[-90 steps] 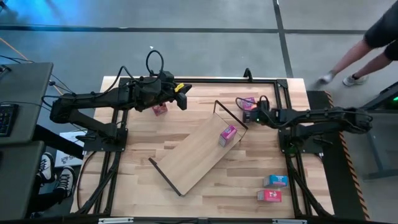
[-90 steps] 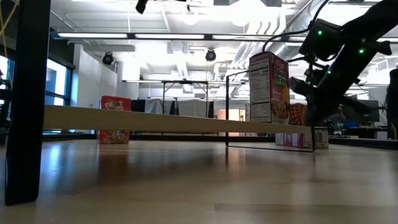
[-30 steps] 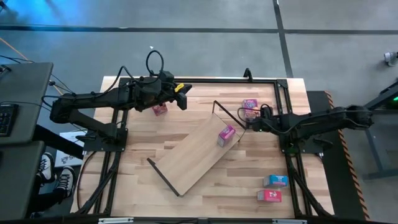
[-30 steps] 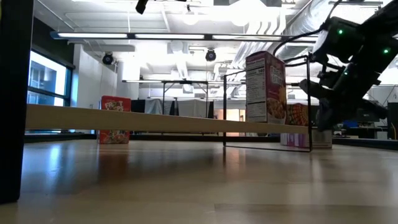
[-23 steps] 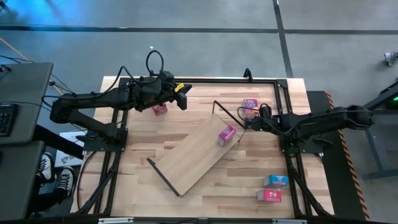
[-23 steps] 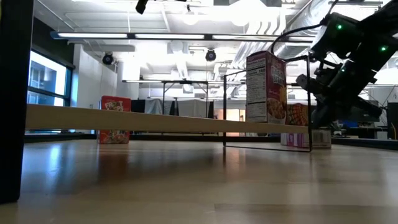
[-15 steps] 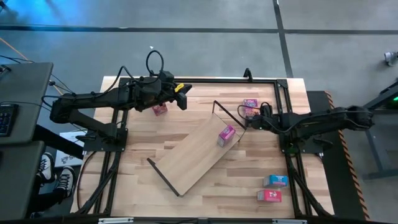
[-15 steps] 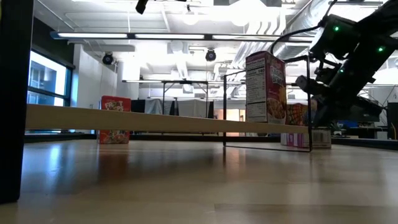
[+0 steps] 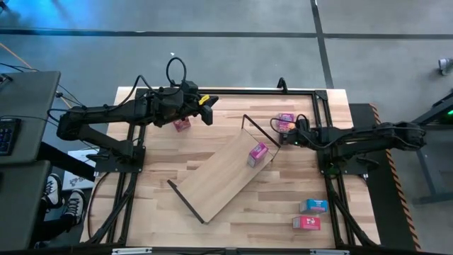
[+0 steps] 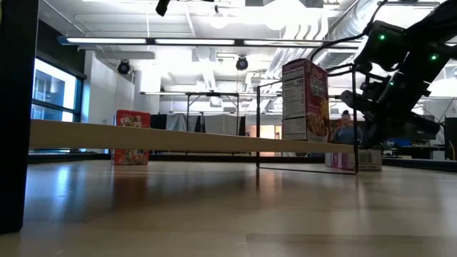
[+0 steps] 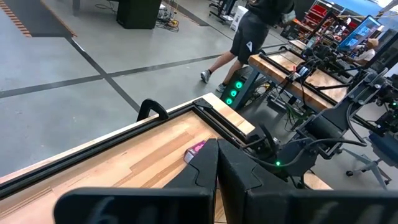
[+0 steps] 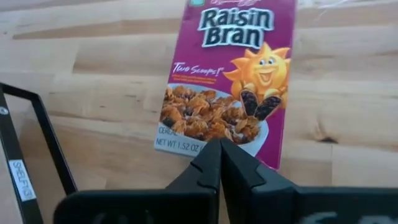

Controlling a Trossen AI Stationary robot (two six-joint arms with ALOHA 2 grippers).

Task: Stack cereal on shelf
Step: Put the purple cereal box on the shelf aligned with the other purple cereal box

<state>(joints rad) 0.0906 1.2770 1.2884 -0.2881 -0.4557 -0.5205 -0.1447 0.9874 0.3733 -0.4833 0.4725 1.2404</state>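
Note:
The shelf (image 9: pixel 216 180) lies slantwise mid-table, and its black wire frame (image 12: pixel 37 124) shows in the right wrist view. One magenta cereal box (image 9: pixel 258 153) (image 10: pixel 305 100) stands upright on the board near its far-right end. A magenta Raisin Bran box (image 12: pixel 230 74) (image 9: pixel 285 120) lies flat on the table by the far right. My right gripper (image 12: pixel 219 148) (image 9: pixel 280 134) is shut, its tips at that box's bottom edge. A red box (image 9: pixel 182 125) (image 10: pixel 132 137) stands near the far left, below my shut left gripper (image 9: pixel 207 108) (image 11: pixel 216 152), which hovers. My right gripper points its shut fingertips (image 12: pixel 211 155) at the bottom printed edge (image 12: pixel 205 144) of the flat Raisin Bran box, coming low from the shelf's side. I cannot tell whether they touch it. The box lies flat on the table.
A blue box (image 9: pixel 313 205) and a red box (image 9: pixel 306 222) lie near the table's near right corner. A black frame rail (image 9: pixel 233 91) runs along the far edge. A person walks in the room beyond (image 11: pixel 261 25).
My right gripper has edged a little toward the near edge, away from the flat Raisin Bran box, and has stayed shut.

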